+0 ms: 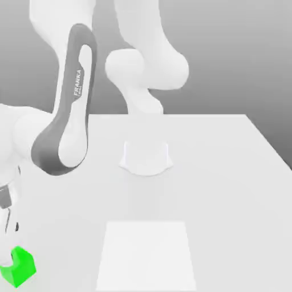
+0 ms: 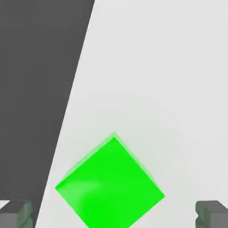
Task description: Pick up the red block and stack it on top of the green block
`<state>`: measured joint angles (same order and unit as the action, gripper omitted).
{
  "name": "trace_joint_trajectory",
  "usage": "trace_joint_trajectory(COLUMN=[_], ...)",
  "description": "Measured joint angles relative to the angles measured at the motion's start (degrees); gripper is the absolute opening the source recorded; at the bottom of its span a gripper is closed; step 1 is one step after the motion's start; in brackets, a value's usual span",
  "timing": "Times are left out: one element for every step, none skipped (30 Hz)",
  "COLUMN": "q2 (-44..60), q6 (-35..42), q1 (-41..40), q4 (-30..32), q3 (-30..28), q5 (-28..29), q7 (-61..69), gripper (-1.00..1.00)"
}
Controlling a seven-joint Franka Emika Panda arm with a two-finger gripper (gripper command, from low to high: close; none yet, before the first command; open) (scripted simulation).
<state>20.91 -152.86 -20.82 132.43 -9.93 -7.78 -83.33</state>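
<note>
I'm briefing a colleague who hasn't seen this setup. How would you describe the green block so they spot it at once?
Start from the white table and follow the arm down to its near corner on the exterior view's left. There, below the open pincer, sits the green block. It is a small bright green cube, the one vivid colour among white and grey surfaces.

My exterior view: green block [image 1: 18,267] sits at lower left corner, part of its upper near side hidden behind arm's hand, left face close to picture edge. Arm [image 1: 65,122] runs off top and left edges. Hand view: I get fingertips [image 2: 16,213] cut by bottom edge, block's lowest corner cut there too. Table [image 1: 228,171] cropped at right and bottom
</note>
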Motion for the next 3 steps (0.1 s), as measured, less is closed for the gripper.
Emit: trace_joint_trajectory(q2=[-1.34, -3.06, -4.98], q6=[1.26, 2.86, 4.63], q1=[0.22, 0.43, 0.62], q4=[0.07, 0.16, 0.27], q3=[-0.33, -0.67, -0.99], q5=[0.55, 1.28, 2.07], q7=[-0.41, -0.93, -1.49], gripper=[1.00, 1.00, 1.00])
